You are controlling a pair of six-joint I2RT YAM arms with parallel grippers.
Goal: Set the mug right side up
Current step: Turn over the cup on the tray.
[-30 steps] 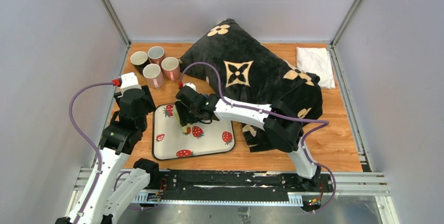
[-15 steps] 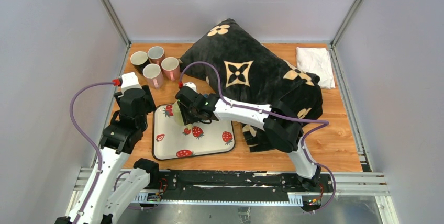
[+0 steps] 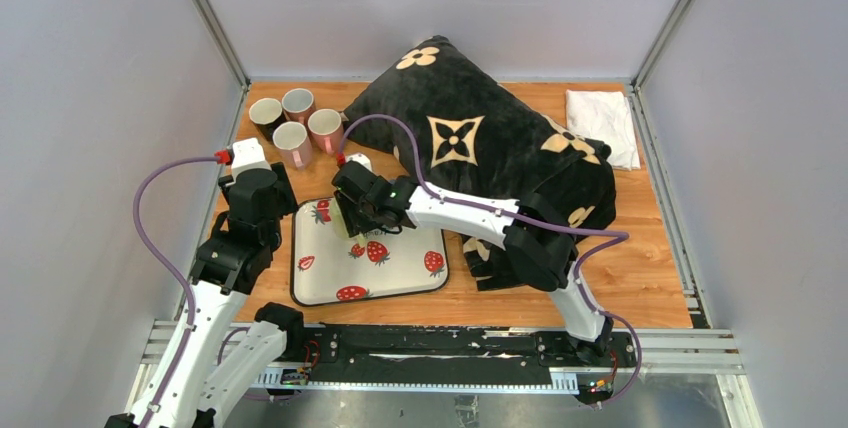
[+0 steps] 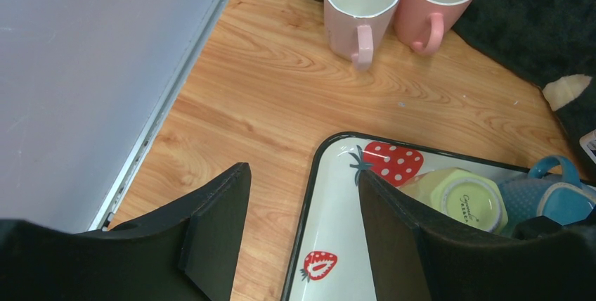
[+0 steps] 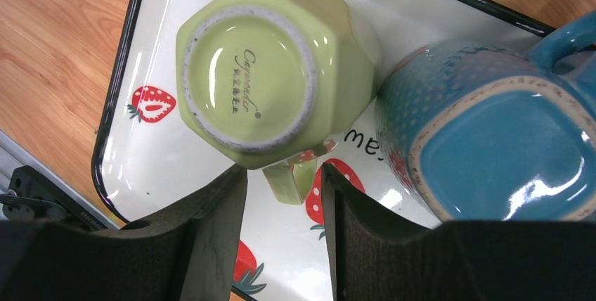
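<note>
Right gripper not yet gripping tray's mug

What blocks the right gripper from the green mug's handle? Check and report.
Nothing visible. The green mug stands upside down on the tray, and its handle lies in the open gap of the right gripper. The blue mug sits close beside it, clear of the handle.

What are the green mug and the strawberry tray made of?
Green mug: apparently glazed ceramic; glossy sides, a rough unglazed foot ring and a printed mark underneath. Strawberry tray: glossy white with a thin black rim, perhaps enamelled metal or melamine.
</note>
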